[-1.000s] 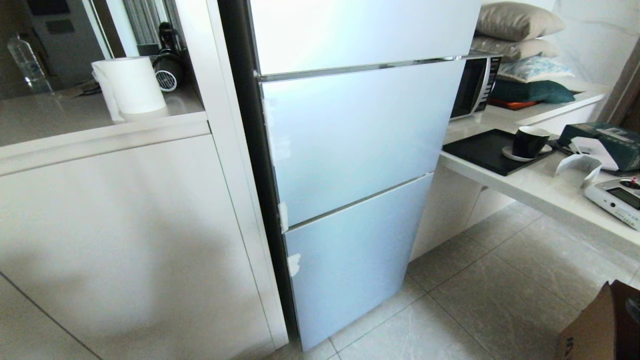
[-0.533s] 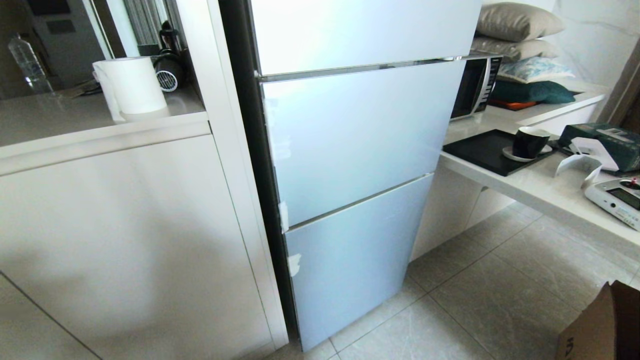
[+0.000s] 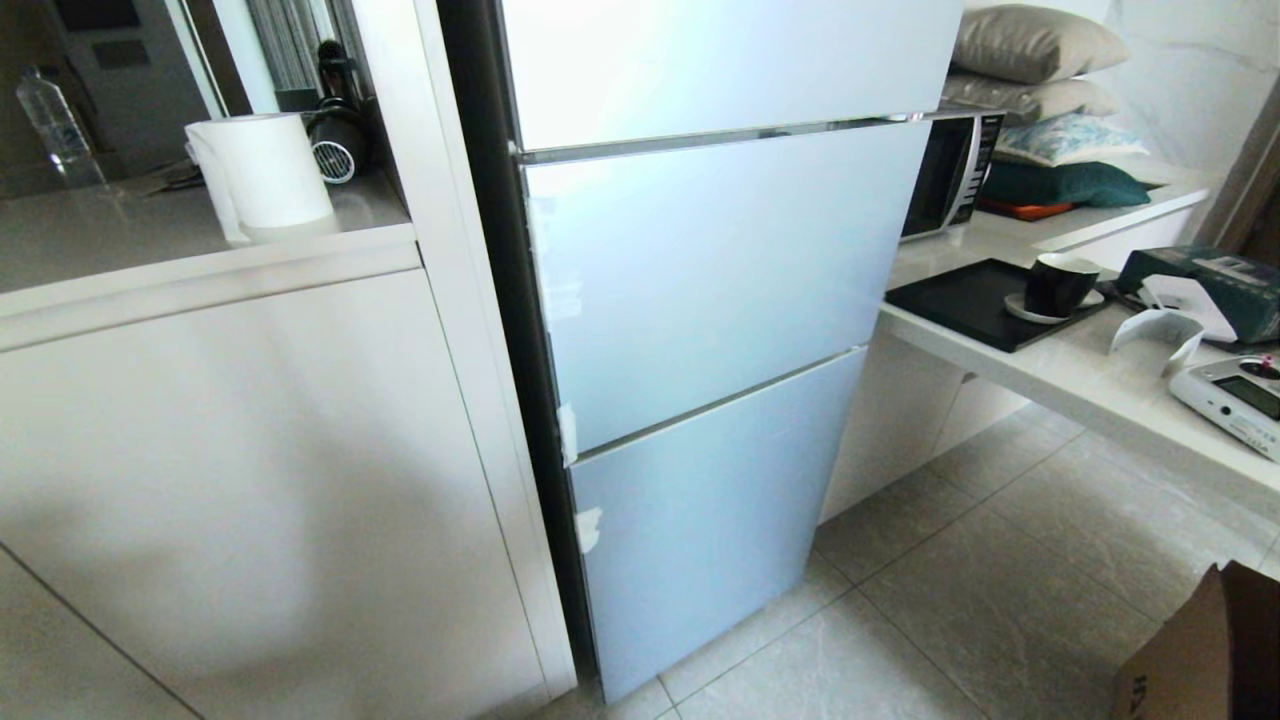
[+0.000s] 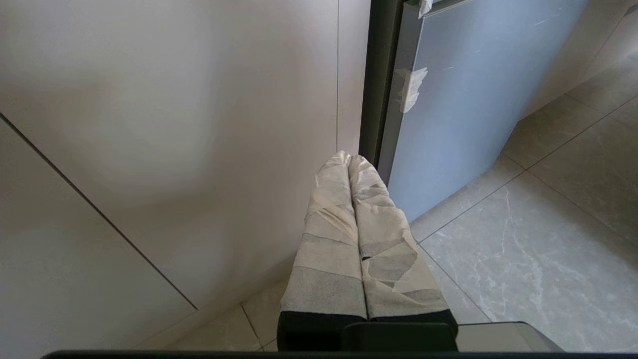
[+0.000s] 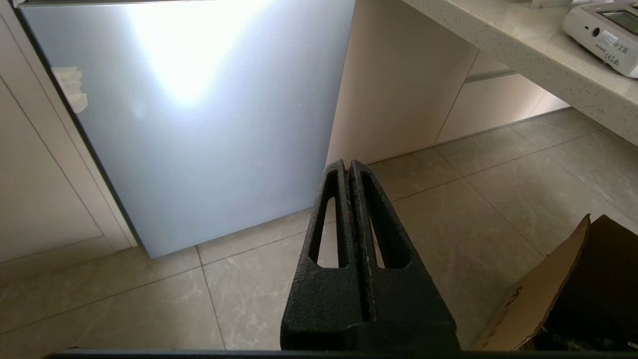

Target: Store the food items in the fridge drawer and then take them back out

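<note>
The fridge [image 3: 700, 330] is seen in the middle of the head view, with its three pale blue door panels all closed. Neither the fridge drawer nor the food items can be seen in any view, so it cannot be told where they are.

A white cabinet [image 3: 250, 450] is placed at 9 o'clock of the fridge, and a roll of paper towel [image 3: 262, 170] is standing on its top. A worktop [image 3: 1090, 385] is found at 3 o'clock of the fridge. On it a black tray [image 3: 965, 300] is laid, and a dark cup [image 3: 1058, 283] on a saucer is set at the right edge of this tray. A microwave [image 3: 950, 170] is seen at 12 o'clock of the tray, and cushions [image 3: 1040, 45] are piled above and beside it. A white device with a screen [image 3: 1235, 400] is lying near the front edge of the worktop. A cardboard box [image 3: 1200, 650] is standing on the tiled floor [image 3: 950, 600] at 5 o'clock.

The left gripper [image 4: 349, 157] is held low, close to the white cabinet and beside the lowest fridge panel; its tape-wrapped fingers [image 4: 334, 209] are pressed together and nothing is pinched. The right gripper [image 5: 347, 163] is pointed nearly level toward the right edge of the lowest panel; its black fingers [image 5: 331, 219] are also pressed together and are empty.
</note>
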Controlling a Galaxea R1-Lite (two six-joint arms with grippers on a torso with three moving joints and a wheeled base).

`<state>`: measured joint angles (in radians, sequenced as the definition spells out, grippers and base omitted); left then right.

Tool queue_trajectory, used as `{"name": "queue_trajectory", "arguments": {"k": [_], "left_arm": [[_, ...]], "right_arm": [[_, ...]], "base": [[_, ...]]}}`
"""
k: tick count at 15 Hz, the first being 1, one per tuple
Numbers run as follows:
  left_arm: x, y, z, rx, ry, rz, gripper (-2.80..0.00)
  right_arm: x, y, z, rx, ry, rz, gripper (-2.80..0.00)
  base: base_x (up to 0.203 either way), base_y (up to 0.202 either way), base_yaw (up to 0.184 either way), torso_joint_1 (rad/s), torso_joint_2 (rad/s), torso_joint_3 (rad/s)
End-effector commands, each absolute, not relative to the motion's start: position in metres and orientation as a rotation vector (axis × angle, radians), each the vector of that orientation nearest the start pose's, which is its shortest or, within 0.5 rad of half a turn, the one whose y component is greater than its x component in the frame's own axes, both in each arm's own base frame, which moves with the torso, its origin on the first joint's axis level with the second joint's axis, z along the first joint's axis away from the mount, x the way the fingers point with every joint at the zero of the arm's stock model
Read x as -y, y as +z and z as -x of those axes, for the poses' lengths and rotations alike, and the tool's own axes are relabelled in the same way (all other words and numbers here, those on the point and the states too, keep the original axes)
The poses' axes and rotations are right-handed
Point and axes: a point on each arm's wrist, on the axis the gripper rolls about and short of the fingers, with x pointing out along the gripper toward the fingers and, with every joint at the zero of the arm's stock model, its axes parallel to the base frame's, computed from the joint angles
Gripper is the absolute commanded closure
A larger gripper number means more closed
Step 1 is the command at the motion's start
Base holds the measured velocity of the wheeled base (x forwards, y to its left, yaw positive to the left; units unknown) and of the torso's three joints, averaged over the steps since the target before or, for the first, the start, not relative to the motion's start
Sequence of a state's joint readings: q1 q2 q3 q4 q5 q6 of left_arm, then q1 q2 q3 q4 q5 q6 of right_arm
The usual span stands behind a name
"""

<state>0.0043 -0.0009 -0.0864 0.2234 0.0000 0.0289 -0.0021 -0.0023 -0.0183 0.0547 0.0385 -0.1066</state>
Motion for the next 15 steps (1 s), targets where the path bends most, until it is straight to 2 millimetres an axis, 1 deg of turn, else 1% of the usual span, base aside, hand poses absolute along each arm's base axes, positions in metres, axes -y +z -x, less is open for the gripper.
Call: {"name": "queue_trajectory", "arguments": {"k": [1, 4, 5, 6, 7, 8, 10, 12, 13, 15], "left_arm": [[0.0, 0.076, 0.031, -0.138, 0.002, -0.031, 0.0], [0.0, 0.076, 0.031, -0.137, 0.003, -0.029, 0.0], [0.0, 0.082, 0.032, -0.107, 0.001, -0.027, 0.0], [0.0, 0.099, 0.035, -0.047, 0.0, -0.022, 0.0], [0.0, 0.114, 0.034, -0.029, -0.001, -0.008, 0.0], [0.0, 0.132, 0.029, -0.034, -0.005, 0.019, 0.0], [0.0, 0.165, 0.003, -0.097, -0.021, 0.095, 0.0], [0.002, 0.189, -0.027, -0.106, -0.091, 0.175, 0.0], [0.005, 0.198, -0.035, -0.085, -0.161, 0.239, 0.0], [0.007, 0.205, -0.043, -0.088, -0.201, 0.276, 0.0]], "right_arm": [[-0.001, 0.075, 0.024, -0.036, 0.039, 0.106, 0.0], [-0.001, 0.075, 0.024, -0.036, 0.04, 0.107, 0.0], [-0.001, 0.075, 0.024, -0.036, 0.04, 0.107, 0.0], [-0.001, 0.075, 0.024, -0.036, 0.04, 0.105, 0.0], [-0.001, 0.075, 0.024, -0.036, 0.04, 0.105, 0.0], [-0.001, 0.075, 0.024, -0.036, 0.04, 0.107, 0.0], [-0.001, 0.075, 0.024, -0.036, 0.039, 0.107, 0.0], [-0.001, 0.075, 0.024, -0.036, 0.039, 0.105, 0.0], [-0.001, 0.075, 0.024, -0.037, 0.039, 0.105, 0.0], [-0.001, 0.075, 0.024, -0.038, 0.039, 0.107, 0.0]], "base": [[0.0, 0.0, 0.0, 0.0, 0.0, 0.0], [0.0, 0.0, 0.0, 0.0, 0.0, 0.0], [0.0, 0.0, 0.0, 0.0, 0.0, 0.0], [0.0, 0.0, 0.0, 0.0, 0.0, 0.0], [0.0, 0.0, 0.0, 0.0, 0.0, 0.0], [0.0, 0.0, 0.0, 0.0, 0.0, 0.0], [0.0, 0.0, 0.0, 0.0, 0.0, 0.0], [0.0, 0.0, 0.0, 0.0, 0.0, 0.0], [0.0, 0.0, 0.0, 0.0, 0.0, 0.0], [0.0, 0.0, 0.0, 0.0, 0.0, 0.0]]}}
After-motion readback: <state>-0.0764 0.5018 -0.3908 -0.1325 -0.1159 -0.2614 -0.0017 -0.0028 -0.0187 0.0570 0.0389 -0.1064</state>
